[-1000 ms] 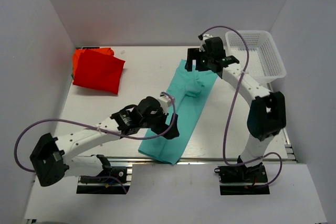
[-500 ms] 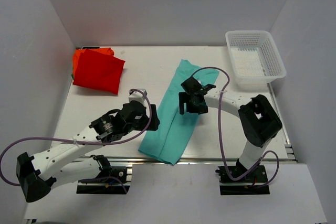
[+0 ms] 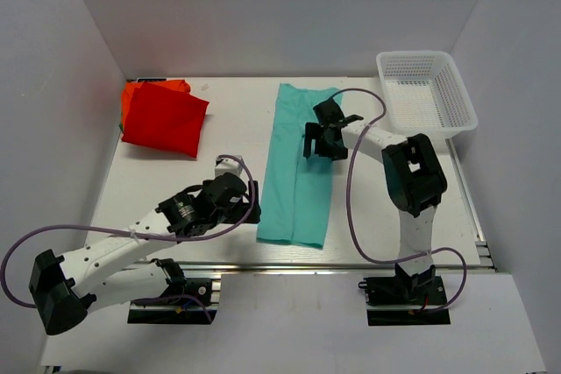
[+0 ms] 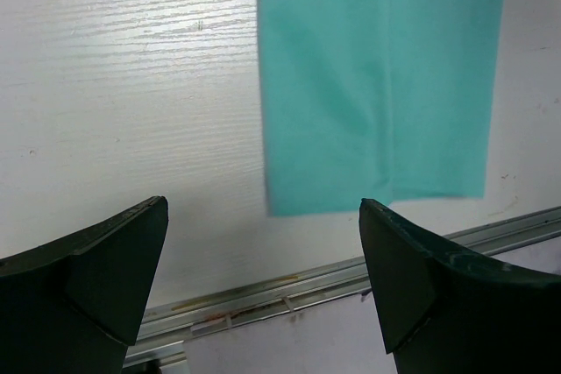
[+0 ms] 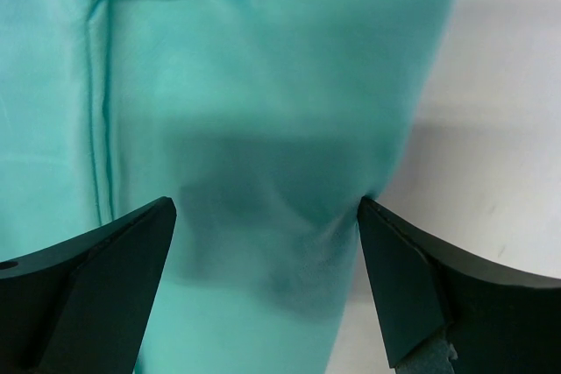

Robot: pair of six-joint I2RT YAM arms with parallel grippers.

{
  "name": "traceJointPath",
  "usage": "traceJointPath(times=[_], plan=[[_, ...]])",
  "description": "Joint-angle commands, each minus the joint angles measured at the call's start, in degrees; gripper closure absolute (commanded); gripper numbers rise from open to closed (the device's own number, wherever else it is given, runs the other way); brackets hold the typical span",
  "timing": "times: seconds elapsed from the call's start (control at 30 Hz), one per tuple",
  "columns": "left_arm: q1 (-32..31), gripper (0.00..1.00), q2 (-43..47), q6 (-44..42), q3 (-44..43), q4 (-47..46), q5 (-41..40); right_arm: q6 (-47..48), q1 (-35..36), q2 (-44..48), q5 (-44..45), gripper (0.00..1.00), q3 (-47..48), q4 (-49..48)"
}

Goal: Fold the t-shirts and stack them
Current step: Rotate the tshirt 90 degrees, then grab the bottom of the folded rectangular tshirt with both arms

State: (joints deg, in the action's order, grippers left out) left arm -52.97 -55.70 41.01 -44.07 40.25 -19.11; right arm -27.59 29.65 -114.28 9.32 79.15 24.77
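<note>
Teal t-shirt [image 3: 296, 172] folded into a long strip at frame centre; both grippers wide open, holding nothing.
Red t-shirt [image 3: 162, 120] lies folded at upper left, orange edge [image 3: 131, 94] behind it; left gripper [image 4: 263, 208] sits by the strip's lower left, right gripper [image 5: 266, 203] over its upper right; white basket [image 3: 456, 85] upper right.

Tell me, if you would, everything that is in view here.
teal shirt: one, teal, folded into a long strip, mid-table
red shirt: one, red, folded, far left of the table
orange cloth: one edge, orange, showing behind the red shirt
basket: one, white mesh, far right corner
table: one, white
left gripper: one, black, open, by the teal shirt's near end
right gripper: one, black, open, over the teal shirt
</note>
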Motion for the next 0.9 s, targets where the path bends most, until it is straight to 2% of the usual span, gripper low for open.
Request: traceJointPath(times=[0.0,0.1,0.2,0.4,0.43,0.47,0.6,0.7,0.8,0.87], plan=[[0.4,0.0,-0.6,0.5,-0.9,-0.9,-1.1,4.4,-4.4,-5.3,-3.5,0.1,3.2,-1.8],[0.4,0.0,-2.3,0.5,-1.4,-1.4,-1.1,8.7,-5.4,-5.3,-5.7,0.1,6.4,-1.3],[0.4,0.0,-3.1,0.5,-1.5,-2.0,-1.1,14.6,-4.2,-1.0,-5.2,0.1,5.5,-1.9],[0.4,0.0,-7.0,-1.8,1.8,-9.0,5.7,9.6,-2.9,20.5,-5.7,0.1,-13.5,-3.2],[0.4,0.0,-8.1,-2.9,1.8,-9.9,6.7,8.8,-2.9,22.3,-6.5,0.1,-15.7,-3.2],[0.4,0.0,-10.3,-3.7,1.8,-11.8,7.6,7.8,-2.8,27.8,-11.1,0.1,-21.8,-3.1],[-0.6,0.0,-17.3,-6.6,2.3,-14.9,12.9,3.4,-2.7,36.8,-20.3,0.1,-33.4,-2.5],[-0.6,0.0,-20.9,-6.6,2.3,-17.3,13.5,0.4,-1.6,42.2,-27.5,0.1,-41.8,-4.4],[-0.6,0.07,-23.7,-7.3,2.9,-18.7,16.6,-2.5,-1.0,45.4,-32.9,0.1,-48.8,-7.4],[-0.6,0.09,-24.4,-7.3,4.3,-19.9,16.7,-3.4,-0.7,46.8,-34.2,0.1,-49.8,-8.1]])
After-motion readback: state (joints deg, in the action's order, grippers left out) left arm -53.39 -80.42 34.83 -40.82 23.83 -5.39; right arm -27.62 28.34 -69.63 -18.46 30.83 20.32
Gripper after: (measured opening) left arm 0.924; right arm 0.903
